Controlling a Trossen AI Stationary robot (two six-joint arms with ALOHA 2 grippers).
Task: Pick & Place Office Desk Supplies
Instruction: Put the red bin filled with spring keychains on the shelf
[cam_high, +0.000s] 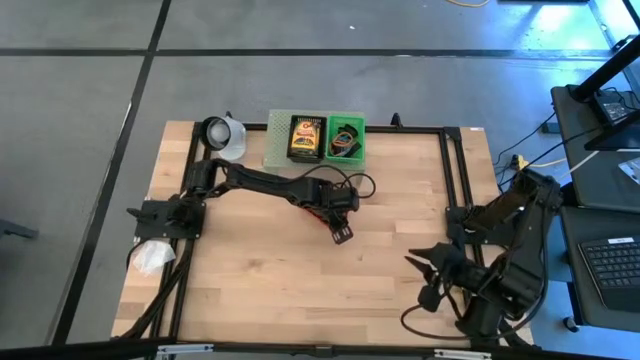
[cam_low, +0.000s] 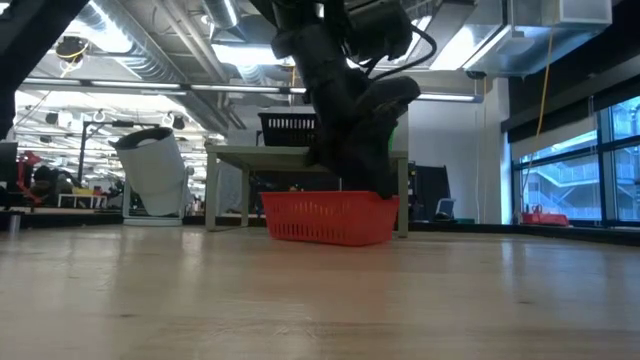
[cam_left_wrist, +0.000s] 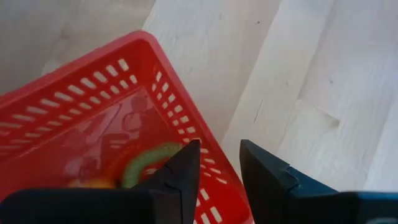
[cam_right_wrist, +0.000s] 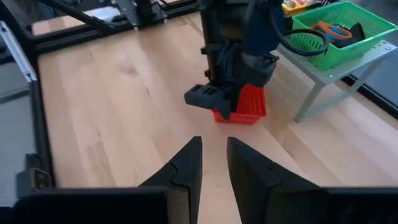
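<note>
My left tool (cam_left_wrist: 217, 171), fingers slightly apart and empty, hangs over the red basket's (cam_left_wrist: 186, 124) rim. A green loop (cam_left_wrist: 149, 163) lies inside. One yellow box (cam_high: 305, 138) sits on the shelf (cam_high: 278, 140) beyond. Right tool (cam_right_wrist: 212, 163) moves, gap narrow.

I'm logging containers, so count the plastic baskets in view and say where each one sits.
2. A red basket stands on the table under the left hand, near the middle. A green basket sits on the pale green shelf at the far edge. Others may be hidden.
</note>
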